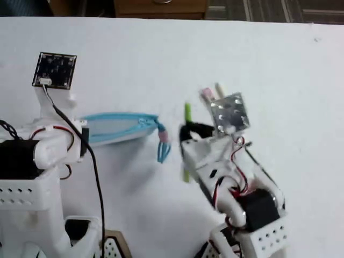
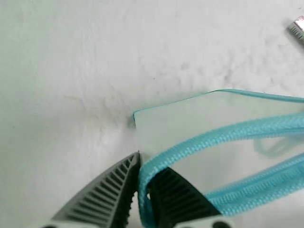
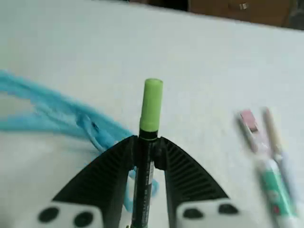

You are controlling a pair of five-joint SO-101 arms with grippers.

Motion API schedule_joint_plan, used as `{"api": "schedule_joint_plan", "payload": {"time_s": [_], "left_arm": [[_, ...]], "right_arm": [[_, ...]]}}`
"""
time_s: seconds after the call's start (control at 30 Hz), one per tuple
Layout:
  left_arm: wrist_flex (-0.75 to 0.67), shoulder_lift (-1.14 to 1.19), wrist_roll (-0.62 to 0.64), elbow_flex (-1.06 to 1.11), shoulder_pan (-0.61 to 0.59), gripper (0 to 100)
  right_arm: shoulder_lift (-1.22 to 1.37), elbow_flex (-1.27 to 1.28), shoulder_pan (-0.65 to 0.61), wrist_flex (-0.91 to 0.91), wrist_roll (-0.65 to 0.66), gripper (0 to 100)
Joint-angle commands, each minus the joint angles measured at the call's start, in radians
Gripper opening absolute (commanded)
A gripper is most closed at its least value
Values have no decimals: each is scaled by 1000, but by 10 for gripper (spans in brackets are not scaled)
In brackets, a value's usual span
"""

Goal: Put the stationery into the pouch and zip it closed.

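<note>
right jaws are clenched on the green pen (image 1: pixel 187 114), gripping its barrel w/ the capped end (image 3: pixel 152 107) sticking out past the tips. left jaws are clenched on the pouch (image 1: pixel 115 128) at the end opposite its tassel (image 1: pixel 163 144), pinching the zip tape at that corner (image 2: pixel 142 185).

the pouch is held up off the worktop (image 1: pixel 269 64) by the left jaws. its two zip tapes spread apart away from the pinched corner, so the mouth looks open, at least along that stretch.

key relation: the pen sits just off the pouch's tassel end, near it but apart. its long axis runs roughly crosswise to the pouch's long axis. so, as i judge it, the pen needs turning approx a quarter turn to line up w/ the pouch, then feeding in through the mouth from the tassel side. the right arm is the nearer one for that, and the left arm is placed to hold the pouch steady. risk: the pen tip catching the tassel or zip tape instead of entering.

more pens (image 1: pixel 210 92) lie further from the pouch than the green one, beyond it on the tassel side, not touching the pouch. the wrist view of the right arm shows them (image 3: pixel 266 161) beside each other. zip closing not yet begun.
</note>
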Motion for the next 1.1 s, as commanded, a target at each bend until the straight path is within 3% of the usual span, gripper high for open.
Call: {"api": "schedule_joint_plan", "payload": {"time_s": [0.0,0.13,0.37,0.6,0.73,1.07], "left_arm": [[-5,-2,-3,-6,-1,22],[-5,-2,-3,-21,-1,22],[-3,-2,0,-48,-1,22],[-3,1,2,-48,-1,22],[-3,5,2,-48,-1,22],[-3,2,2,-46,-1,22]], "right_arm": [[-77,-2,-79,-275,-95,18],[-122,-101,-143,-418,-94,18],[-12,-249,-157,-453,-100,18],[189,-232,-162,-704,-98,18],[275,-210,-193,-700,-98,18],[217,40,-237,-753,-92,18]]}}
